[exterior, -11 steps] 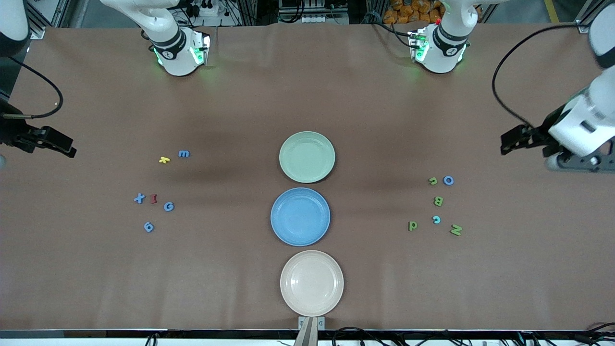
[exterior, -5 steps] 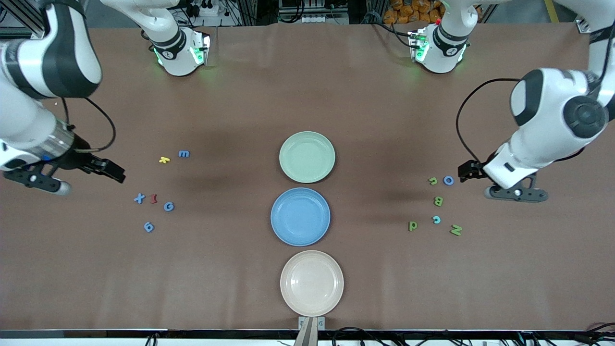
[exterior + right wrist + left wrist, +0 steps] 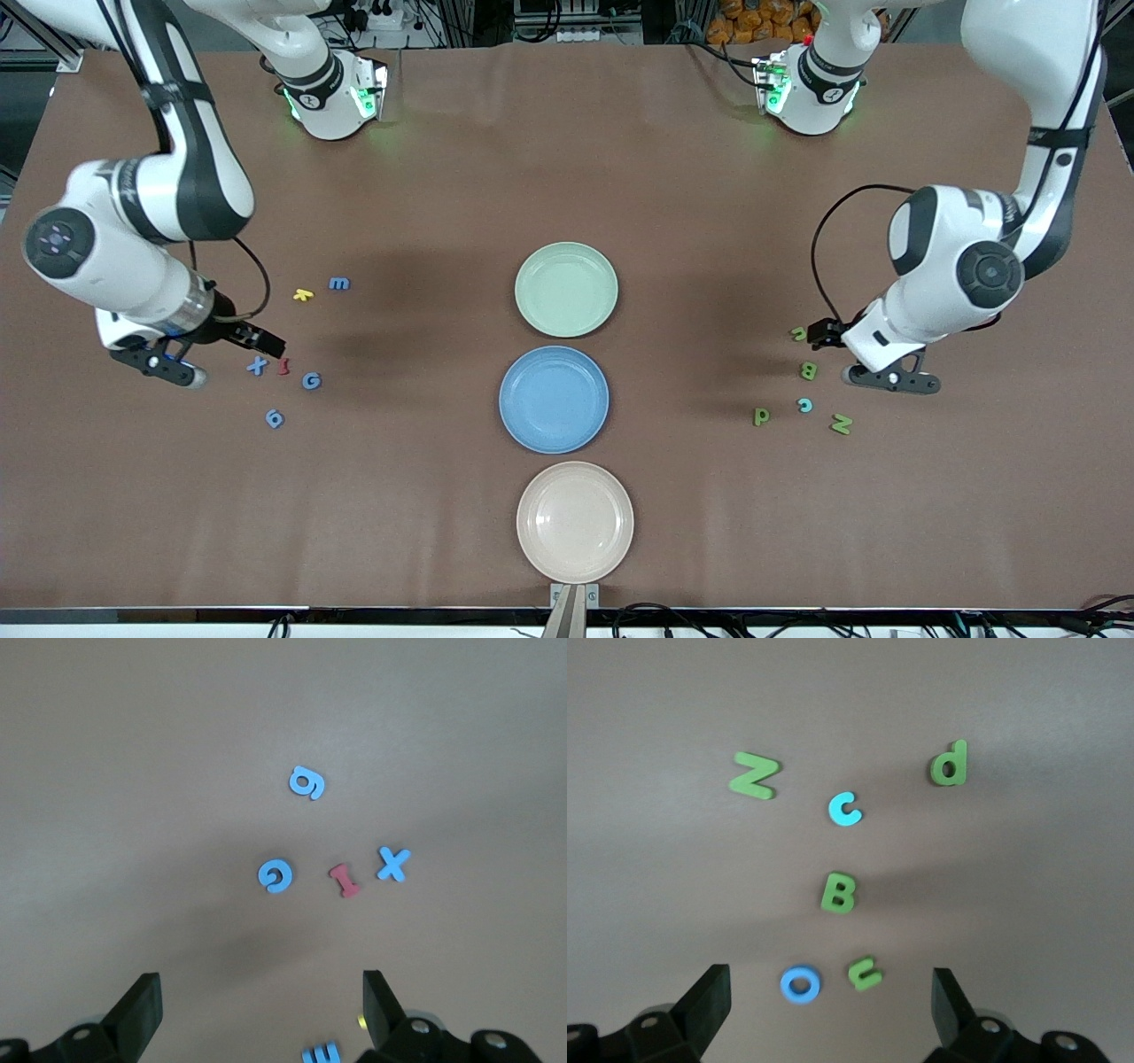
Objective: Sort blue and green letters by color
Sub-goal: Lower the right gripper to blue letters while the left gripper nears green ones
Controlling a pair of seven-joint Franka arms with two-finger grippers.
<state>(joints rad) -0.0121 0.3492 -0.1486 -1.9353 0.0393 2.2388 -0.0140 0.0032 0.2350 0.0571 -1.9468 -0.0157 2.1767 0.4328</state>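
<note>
Hovering over the two letter clusters, both arms look set for a first pick. We note the right pincer (image 3: 266, 341) spread wide and empty above the blue X (image 3: 257, 365), red I (image 3: 283, 365) and blue G (image 3: 311, 381); the blue 9 (image 3: 275, 418) lies nearer the front camera, the blue m (image 3: 339, 283) and yellow letter (image 3: 303, 294) farther. The left pincer (image 3: 824, 335) hangs wide and empty over the blue O (image 3: 800, 982) and green hook (image 3: 866, 973), with the green B (image 3: 808, 370), green d (image 3: 761, 416), cyan c (image 3: 804, 405) and green N (image 3: 841, 424) nearer the camera.

We judge the letters thin and flat, so fingers should straddle one letter squarely and come down to the bench (image 3: 567, 177). The X touches nothing but sits just beside the I; we would take the G or 9 first. Blue plate (image 3: 554, 400) and green plate (image 3: 566, 289) wait mid-bench, the beige plate (image 3: 575, 522) nearest the camera.
</note>
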